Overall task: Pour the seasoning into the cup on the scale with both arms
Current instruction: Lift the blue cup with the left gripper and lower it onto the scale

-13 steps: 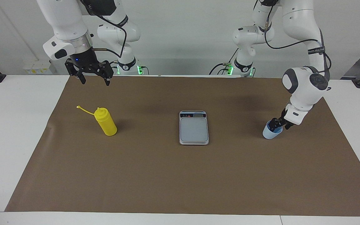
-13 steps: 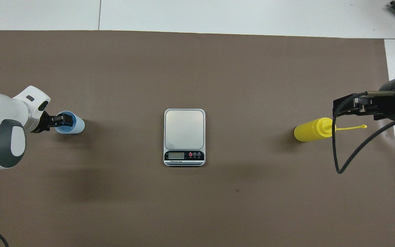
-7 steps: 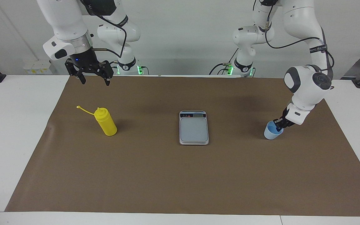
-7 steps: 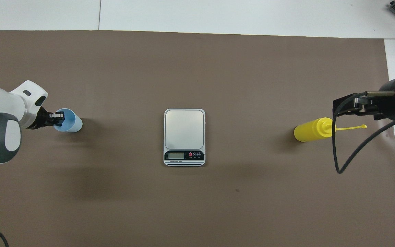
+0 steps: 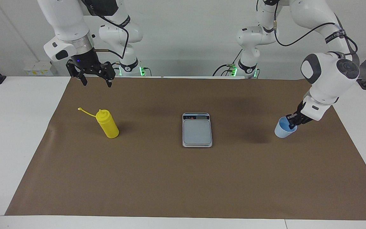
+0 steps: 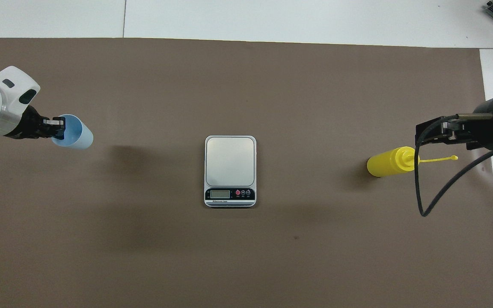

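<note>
- Left gripper (image 5: 292,122): black fingertips pinched together on the rim of the small pale blue translucent plastic cup (image 5: 282,130), one finger inside the mouth, one outside the wall.
- Cup hangs tilted from that grip, clear of the brown paper mat (image 5: 183,178), its shadow lying apart from it on the mat; it is over the mat's end on the left arm's side. Overhead, the cup (image 6: 74,137) shows its bluer inside, with the left gripper (image 6: 58,128) at its rim.
- Right gripper (image 5: 95,76): black fingers spread apart, holding nothing, raised high over the mat near the right arm's end. That arm waits.
- Bright yellow plastic squeeze bottle (image 5: 107,123) stands on the mat near the right arm's end, its thin tethered cap (image 5: 80,109) sticking out toward that end. Untouched.
- Small flat grey rectangular digital scale (image 5: 197,130) sits at the mat's middle, dark display strip toward the robots, platform bare. Well apart from both cup and bottle.
- White table (image 5: 8,133) carries the mat.
</note>
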